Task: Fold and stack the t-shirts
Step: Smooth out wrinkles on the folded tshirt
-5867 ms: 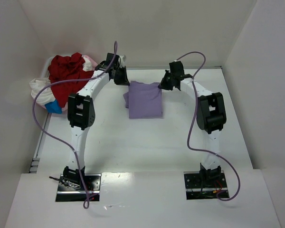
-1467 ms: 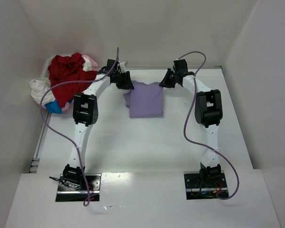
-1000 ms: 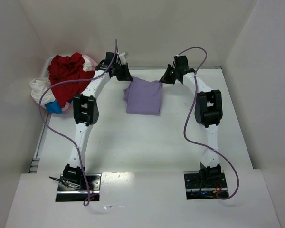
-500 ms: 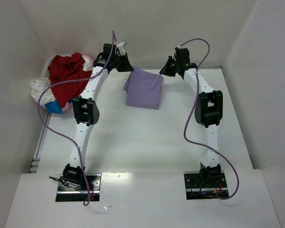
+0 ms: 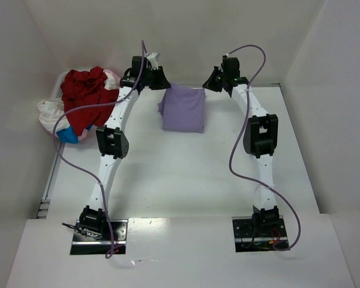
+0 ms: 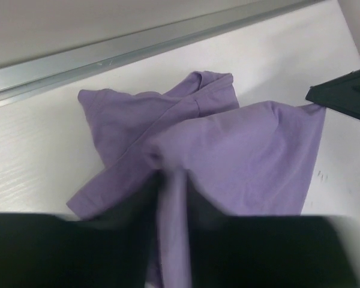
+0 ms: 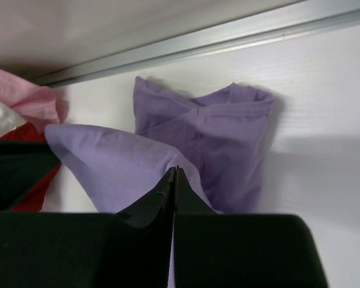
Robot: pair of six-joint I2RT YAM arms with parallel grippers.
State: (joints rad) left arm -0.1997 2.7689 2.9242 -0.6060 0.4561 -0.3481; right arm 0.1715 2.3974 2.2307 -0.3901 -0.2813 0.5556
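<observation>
Top external: lavender t-shirt (image 5: 183, 109), far edge strung between your arms, long axis toward you. Right jaws clamped on its corner; left jaws apparently pinching theirs.

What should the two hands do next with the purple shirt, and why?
Probably lower both together until the far edge lies flat, then let go. The left hand and right hand each pinch a far corner of the lavender t-shirt, holding that edge tented above the table.
</observation>
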